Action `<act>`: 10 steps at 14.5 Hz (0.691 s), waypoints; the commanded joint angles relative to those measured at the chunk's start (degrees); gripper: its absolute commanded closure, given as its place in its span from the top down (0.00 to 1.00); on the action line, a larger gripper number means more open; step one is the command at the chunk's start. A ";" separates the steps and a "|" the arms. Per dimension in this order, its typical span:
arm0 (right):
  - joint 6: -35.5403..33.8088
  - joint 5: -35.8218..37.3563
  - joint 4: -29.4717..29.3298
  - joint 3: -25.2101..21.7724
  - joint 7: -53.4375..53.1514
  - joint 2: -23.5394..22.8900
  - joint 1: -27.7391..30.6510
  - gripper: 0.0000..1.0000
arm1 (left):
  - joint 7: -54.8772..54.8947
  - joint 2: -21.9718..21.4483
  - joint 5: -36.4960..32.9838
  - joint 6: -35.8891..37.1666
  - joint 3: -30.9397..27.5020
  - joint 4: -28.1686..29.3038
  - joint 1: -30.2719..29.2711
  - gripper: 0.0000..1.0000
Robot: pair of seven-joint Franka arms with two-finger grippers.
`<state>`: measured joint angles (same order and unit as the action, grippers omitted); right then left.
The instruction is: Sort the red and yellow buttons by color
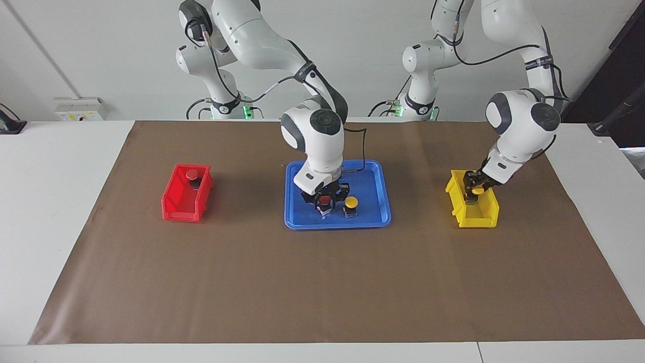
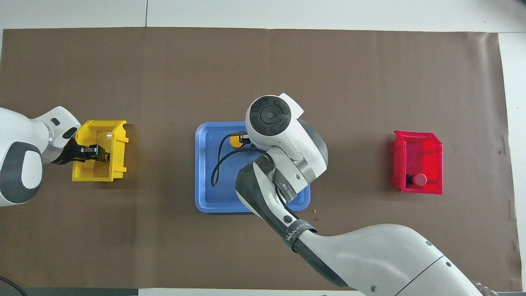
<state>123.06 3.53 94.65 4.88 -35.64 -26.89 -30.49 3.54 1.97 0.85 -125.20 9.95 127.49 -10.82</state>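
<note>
1 red button [image 1: 325, 201] sits in the blue tray [image 1: 373, 174] between the right gripper [image 1: 325, 200] fingers, grip unclear, yellow button [image 1: 351, 202] beside; left gripper [image 1: 475, 190] in yellow bin [image 1: 473, 217] at another yellow button [image 1: 477, 191], grip unclear.

Facing view: white, dark-jointed right arm [image 1: 262, 40] rises at 11 o'clock, elbow high, forearm sloping toward 5 o'clock to a rounded white wrist housing [image 1: 315, 136] near frame centre. Black two-finger right gripper [image 1: 325, 197] hangs straight toward 6 o'clock below it, set low. White left arm [image 1: 509, 30] stands at 1 o'clock, forearm dropping to its bulbous white wrist [image 1: 524, 121] at 2 o'clock. Black left gripper [image 1: 476, 185] slants from there toward 7 o'clock, also low. Overhead view: right arm enters from 5 o'clock and runs toward 11, wrist covering its gripper; left gripper points toward 3 o'clock.
</note>
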 commanded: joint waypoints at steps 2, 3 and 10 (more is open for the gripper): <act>-0.28 0.17 1.95 0.39 -0.48 1.84 0.25 0.55 | -0.29 -0.65 -1.21 2.41 0.07 -0.22 -0.08 0.61; -0.28 0.17 2.03 0.39 -0.40 1.84 0.25 0.55 | -0.38 -0.74 -1.21 3.99 0.07 -1.09 0.01 0.61; -1.77 -1.33 1.16 0.39 0.21 1.92 0.60 0.29 | -0.38 -2.75 -1.21 17.18 0.33 -9.62 0.45 0.60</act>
<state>122.68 3.09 94.87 4.93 -35.64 -26.63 -30.48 3.54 1.06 0.85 -111.32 10.00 119.86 -10.82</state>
